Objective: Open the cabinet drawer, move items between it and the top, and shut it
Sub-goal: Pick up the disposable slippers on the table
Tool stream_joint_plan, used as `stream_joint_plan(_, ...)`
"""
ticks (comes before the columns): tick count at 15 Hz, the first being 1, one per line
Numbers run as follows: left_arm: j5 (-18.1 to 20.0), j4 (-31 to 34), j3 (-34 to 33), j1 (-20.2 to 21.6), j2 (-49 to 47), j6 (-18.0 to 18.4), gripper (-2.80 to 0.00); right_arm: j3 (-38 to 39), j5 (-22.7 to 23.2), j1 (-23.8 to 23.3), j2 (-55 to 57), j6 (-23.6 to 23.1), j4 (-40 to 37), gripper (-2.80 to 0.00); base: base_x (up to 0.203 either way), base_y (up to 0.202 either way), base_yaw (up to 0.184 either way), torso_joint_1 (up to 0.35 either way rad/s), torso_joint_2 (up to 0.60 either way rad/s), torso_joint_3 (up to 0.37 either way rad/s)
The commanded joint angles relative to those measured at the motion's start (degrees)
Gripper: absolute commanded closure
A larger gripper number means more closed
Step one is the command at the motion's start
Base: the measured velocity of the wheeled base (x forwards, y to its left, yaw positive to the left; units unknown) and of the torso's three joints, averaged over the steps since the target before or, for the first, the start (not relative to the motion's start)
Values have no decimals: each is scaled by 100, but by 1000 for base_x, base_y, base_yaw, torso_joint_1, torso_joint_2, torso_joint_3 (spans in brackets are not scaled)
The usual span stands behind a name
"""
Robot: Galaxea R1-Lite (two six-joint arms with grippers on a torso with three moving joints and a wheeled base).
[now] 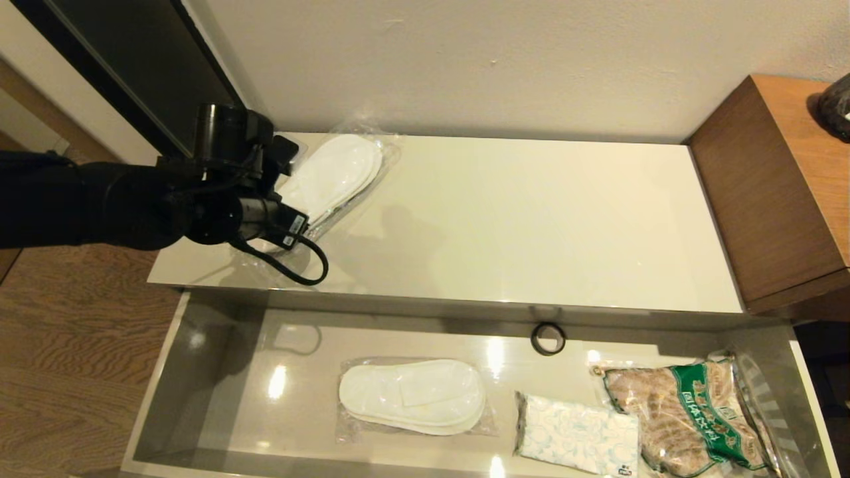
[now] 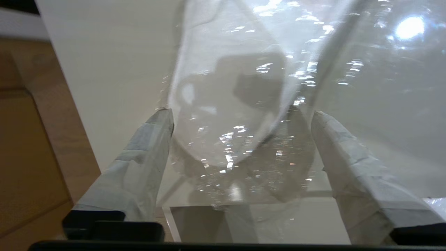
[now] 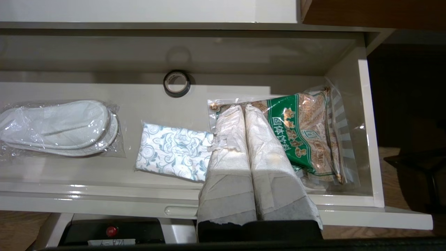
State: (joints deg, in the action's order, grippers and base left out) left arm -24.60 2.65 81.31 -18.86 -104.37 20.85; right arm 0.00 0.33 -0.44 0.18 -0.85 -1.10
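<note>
The cabinet drawer (image 1: 219, 372) stands pulled out, grey-beige inside. One wrapped pair of white slippers (image 1: 339, 174) lies at the far left of the cream top (image 1: 518, 226). My left gripper (image 2: 240, 113) hovers open at its near end, the clear wrap (image 2: 244, 87) lying between the spread fingers (image 2: 153, 139). A second wrapped pair of slippers (image 1: 412, 396) lies in the drawer's middle, with the patterned tissue pack (image 1: 576, 441) to its right. My right gripper (image 3: 240, 108) is shut and empty, above the drawer's front between the tissue pack (image 3: 174, 151) and the snack bag; it is outside the head view.
A brown snack bag with a green band (image 1: 684, 418) fills the drawer's right end. A small black ring (image 1: 548, 338) sits at the drawer's back wall. The taller brown wooden unit (image 1: 777, 199) borders the top on the right. Wooden floor lies to the left.
</note>
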Motion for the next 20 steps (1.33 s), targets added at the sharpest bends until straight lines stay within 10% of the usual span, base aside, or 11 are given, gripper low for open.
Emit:
stream_joint_plan(1,-174,-4,-7,-160,-54,56,-280,9,2,0,-1,-10,-3,0,0,0,0,0,0,0)
stream_joint_plan(13,-1429,-312,-153,-859,-722,1297,-280,9,20,0,4,-187,-57,0,0,0,0,0,0,0)
stream_joint_plan(20,-1775,-2184,182,-401,-1390,2409,-280,9,13,0,0,-196,-57,0,0,0,0,0,0,0)
